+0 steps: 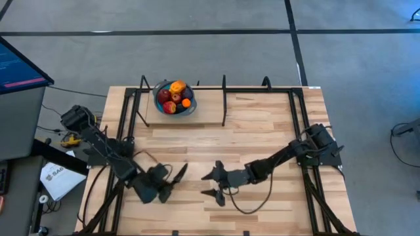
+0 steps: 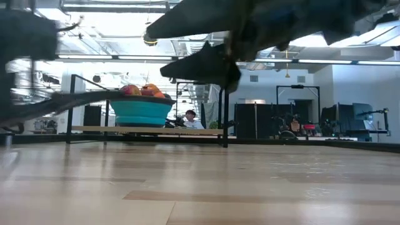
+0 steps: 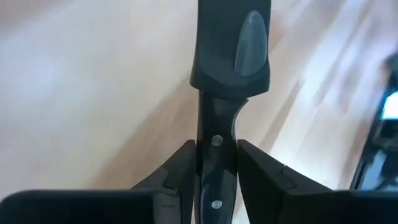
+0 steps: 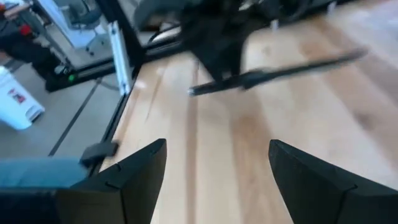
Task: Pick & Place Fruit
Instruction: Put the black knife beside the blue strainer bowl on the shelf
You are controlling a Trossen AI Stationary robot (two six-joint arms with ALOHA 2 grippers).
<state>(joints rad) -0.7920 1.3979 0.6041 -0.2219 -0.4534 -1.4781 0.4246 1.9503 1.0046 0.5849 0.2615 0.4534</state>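
Fruit (image 1: 174, 95) is sitting piled in the bowl (image 1: 162, 108) at the far edge of the table (image 1: 262, 124), left of centre. Mix of red, orange, yellow and dark purple pieces, heaped above the rim. In the low view the fruit (image 2: 142, 90) is showing just over the teal bowl (image 2: 141, 112).

Left gripper (image 1: 172, 181) is hanging over the near-left part of the table, well apart from the bowl, arm reaching in low from the left edge. It is pinching a knife (image 3: 219, 106): fingers (image 3: 180, 171) are pressed against both sides of the riveted black handle, with the sheathed blade pointing forward over the wood.

Right gripper (image 1: 212, 184) is hovering near the table's centre, arm stretched in from the right side, tips pointing toward the left gripper. Its fingers (image 4: 137, 171) are spread wide, nothing between them. In the right wrist view the knife (image 4: 280, 71) is showing ahead, held by the other arm.
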